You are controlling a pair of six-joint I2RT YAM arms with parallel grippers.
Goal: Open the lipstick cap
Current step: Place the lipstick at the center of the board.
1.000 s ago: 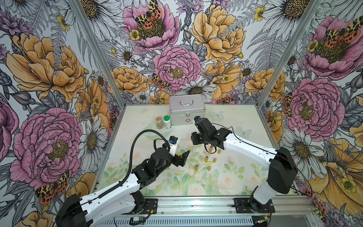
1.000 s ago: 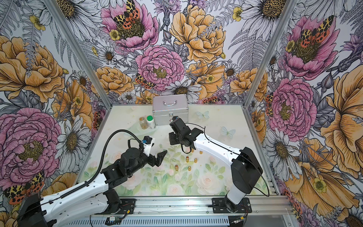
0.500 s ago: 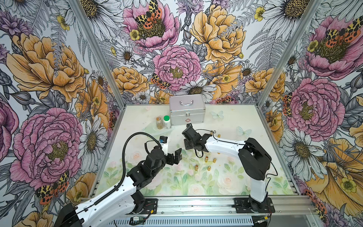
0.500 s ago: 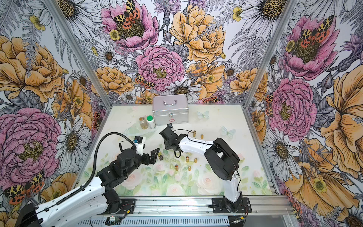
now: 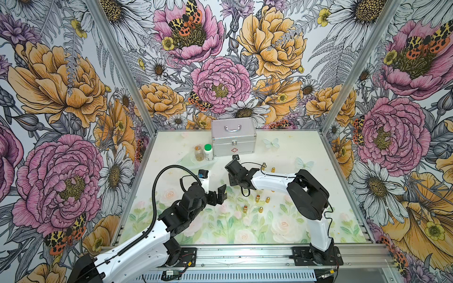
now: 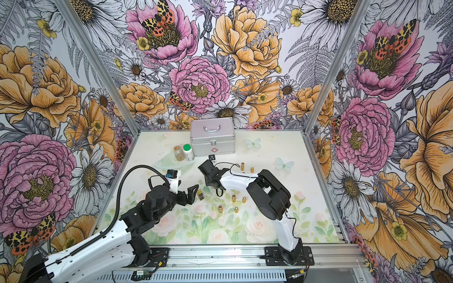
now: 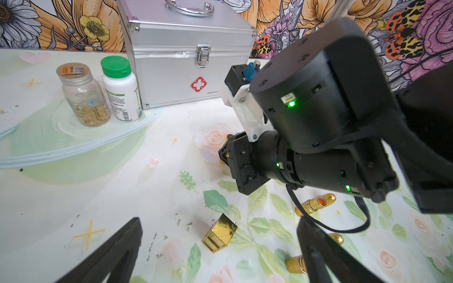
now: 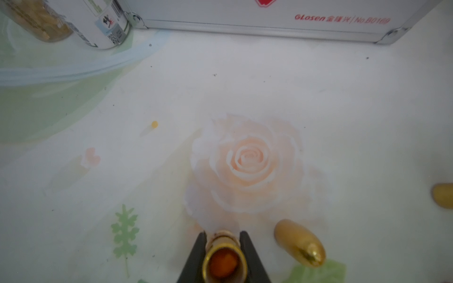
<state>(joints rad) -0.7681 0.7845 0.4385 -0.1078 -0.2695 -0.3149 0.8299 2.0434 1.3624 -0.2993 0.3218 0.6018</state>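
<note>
Your right pincer (image 8: 223, 236) squeezes a shiny gold lipstick (image 8: 224, 261), orange inside, and your left pincer (image 7: 219, 219) gapes wide and empty by a gold block (image 7: 220, 236), maybe its cap.

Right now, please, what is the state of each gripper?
Left gripper: open, holding nothing; a square gold cap lies just ahead of it.
Right gripper: closed on a gold lipstick tube, uncapped.

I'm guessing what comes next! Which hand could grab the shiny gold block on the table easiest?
Probably the left hand: it is open, with the gold block lying just ahead between its fingers. The right hand is busy, shut on a lipstick tube.
</note>
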